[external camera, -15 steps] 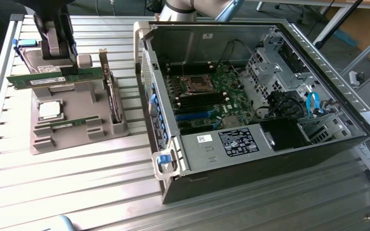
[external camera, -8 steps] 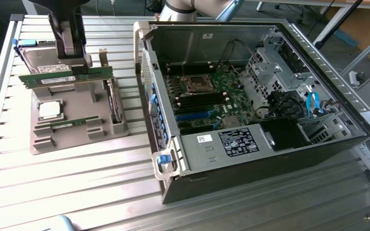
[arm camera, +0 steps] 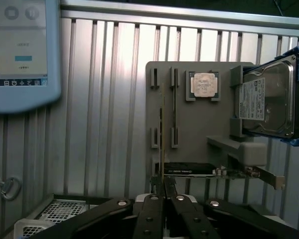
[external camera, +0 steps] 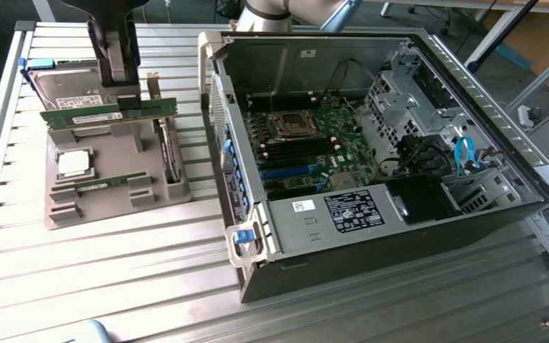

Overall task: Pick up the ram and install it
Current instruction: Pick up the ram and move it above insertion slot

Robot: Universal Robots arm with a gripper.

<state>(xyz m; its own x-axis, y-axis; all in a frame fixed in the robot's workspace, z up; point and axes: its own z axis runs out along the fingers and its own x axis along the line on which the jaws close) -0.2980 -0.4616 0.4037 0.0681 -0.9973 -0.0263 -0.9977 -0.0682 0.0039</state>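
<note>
- Jaws of the gripper (external camera: 122, 105) are closed on the ram (external camera: 79, 118), pinching the thin board across its faces. The grip looks nearer the stick's middle than its end toward the exterior view's right.
- The ram is up off the grey parts holder (external camera: 112, 164), and its long axis runs roughly level, left to right in the exterior view.
- In the wrist view it shows edge-on, a thin line (arm camera: 162, 134) running straight out from the gripper (arm camera: 163, 191).
- A second ram (external camera: 98, 184) lies seated in the holder.
- The open computer case (external camera: 351, 236) lies on the table (external camera: 112, 279), well apart from the gripper toward the exterior view's right.
- The dark memory slots (external camera: 299, 148), as I judge them, run nearly parallel to the held stick.
</note>
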